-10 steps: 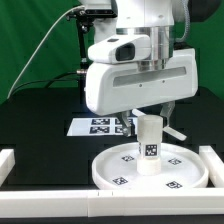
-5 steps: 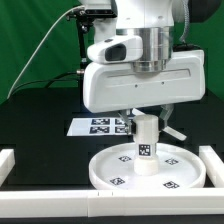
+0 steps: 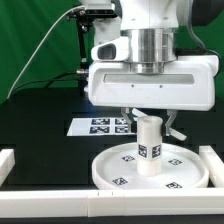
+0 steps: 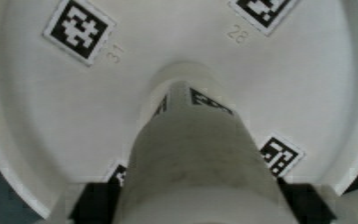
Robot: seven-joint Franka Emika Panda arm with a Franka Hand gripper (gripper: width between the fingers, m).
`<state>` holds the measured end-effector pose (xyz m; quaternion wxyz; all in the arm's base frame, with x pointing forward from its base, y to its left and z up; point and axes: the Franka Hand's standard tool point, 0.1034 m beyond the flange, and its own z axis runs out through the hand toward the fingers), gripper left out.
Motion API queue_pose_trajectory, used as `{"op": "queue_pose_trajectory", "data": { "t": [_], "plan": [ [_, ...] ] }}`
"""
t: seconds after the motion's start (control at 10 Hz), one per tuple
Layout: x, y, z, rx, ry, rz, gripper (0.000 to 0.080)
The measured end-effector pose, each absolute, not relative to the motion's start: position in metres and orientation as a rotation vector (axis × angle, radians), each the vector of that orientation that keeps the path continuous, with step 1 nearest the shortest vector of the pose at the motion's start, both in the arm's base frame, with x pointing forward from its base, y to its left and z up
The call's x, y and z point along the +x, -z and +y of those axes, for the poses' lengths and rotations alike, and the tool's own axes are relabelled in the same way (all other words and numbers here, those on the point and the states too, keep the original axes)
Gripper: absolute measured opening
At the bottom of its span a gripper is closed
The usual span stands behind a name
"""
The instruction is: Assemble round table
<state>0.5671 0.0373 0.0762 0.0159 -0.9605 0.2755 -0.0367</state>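
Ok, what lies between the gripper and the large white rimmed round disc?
The short white cylinder leg, standing upright on the large white rimmed round disc, with its top held in the gripper. The exterior view shows this best.

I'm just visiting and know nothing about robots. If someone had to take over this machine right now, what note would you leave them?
Gripper: shut on the cylinder leg, one finger on each side.
Leg: upright at the middle of the round disc, which lies flat inside the border rails.
Done: leg brought onto the disc; whether it is fully seated cannot be told.
Left: finish seating the leg, let go, then fit the small white part behind the disc, probably the foot.
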Motion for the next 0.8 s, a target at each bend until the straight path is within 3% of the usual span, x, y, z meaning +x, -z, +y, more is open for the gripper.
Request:
{"op": "queue_pose_trajectory", "data": {
  "t": [0.5, 0.8],
  "plan": [
    [0.5634, -0.0749, 0.0323, -2.547, 0.102, 1.647, 0.0406],
    [0.5624, -0.0747, 0.0323, -2.609, 0.09, 1.559, 0.041]
  ]
}}
